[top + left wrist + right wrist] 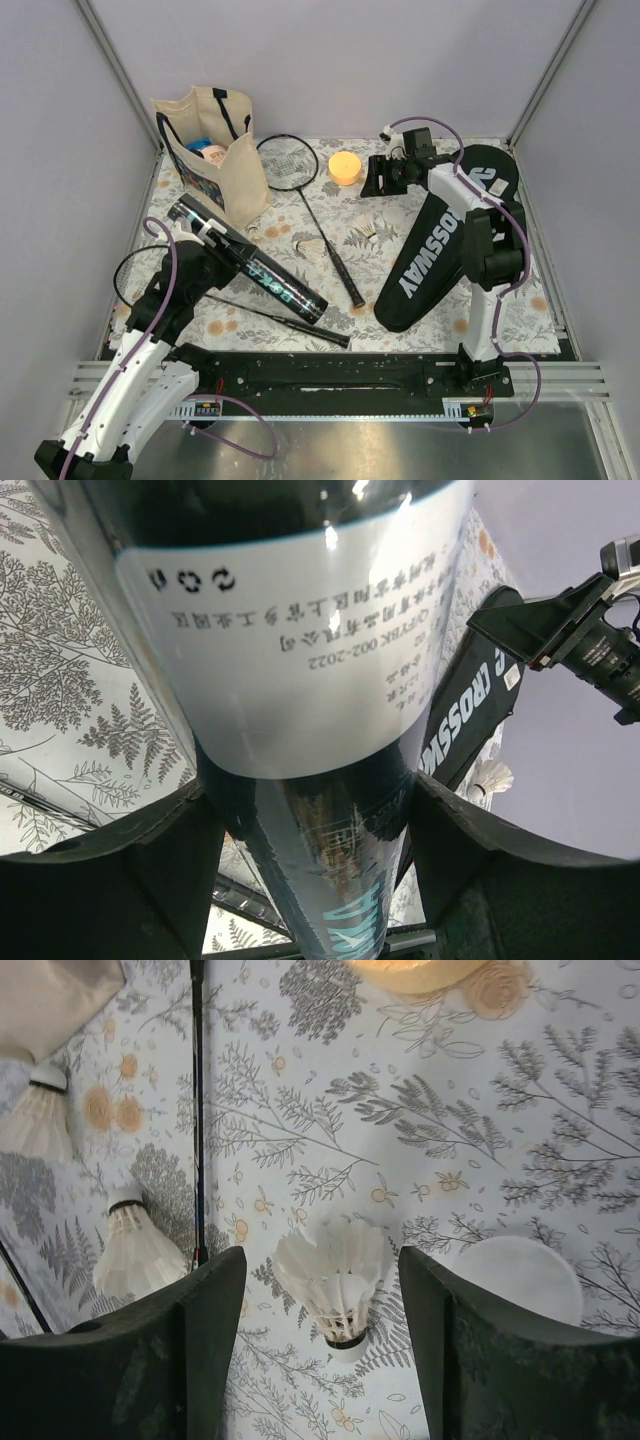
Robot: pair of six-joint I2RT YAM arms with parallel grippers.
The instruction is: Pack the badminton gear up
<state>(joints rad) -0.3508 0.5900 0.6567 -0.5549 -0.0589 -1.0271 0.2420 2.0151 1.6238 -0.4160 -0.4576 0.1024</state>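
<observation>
so the left claw (213,238) is pinching the long black tube (268,278) over at about 8 o'clock on the desk (530,300), while the right claw (378,180) up around 1 o'clock is spread wide with a white shuttlecock (335,1280) lying below its fingers (150,1360)

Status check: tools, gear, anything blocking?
Left tool clamped on black tube. Right tool open above shuttlecock on mat. White disc beside it, not touching.

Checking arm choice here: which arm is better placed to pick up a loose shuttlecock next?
Right. The right hand is open, with a shuttlecock lying below its fingers. The left hand is occupied, closed on the black tube.
</observation>
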